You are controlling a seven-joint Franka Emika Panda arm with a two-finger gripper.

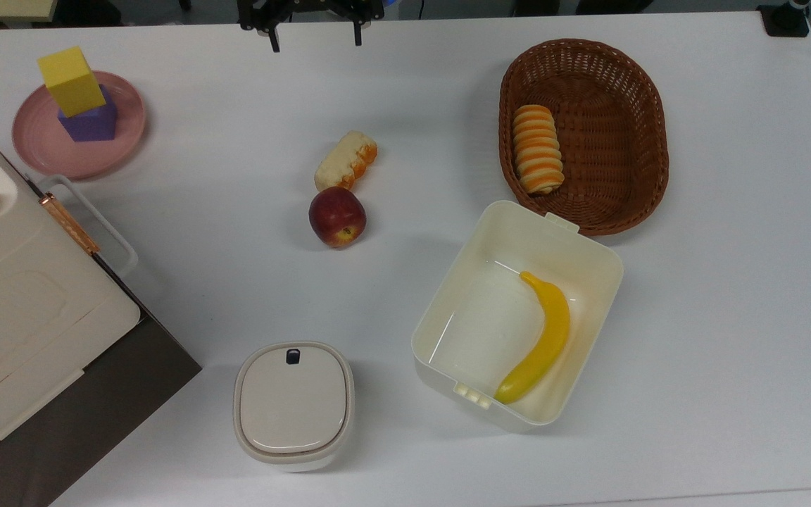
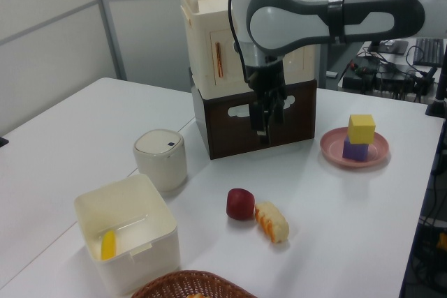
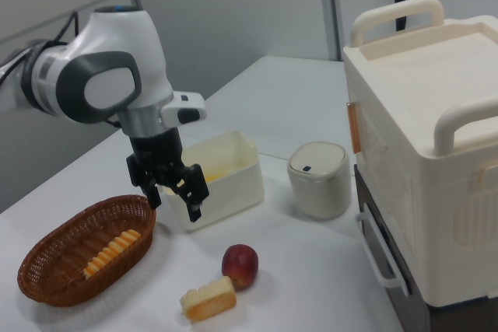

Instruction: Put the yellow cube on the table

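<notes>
The yellow cube sits tilted on top of a purple cube, both on a round pink plate at the top view's far left. In the left view the yellow cube stands at the right, well apart from the arm. My gripper hangs open and holds nothing above the white table, at the top view's upper edge, far to the right of the plate. In the left view the gripper is in front of the brown box. In the right view the gripper hovers beside the basket.
An apple and a bread piece lie mid-table. A wicker basket holds a striped roll. A cream box holds a banana. A lidded canister and a large cream case stand at the top view's lower left.
</notes>
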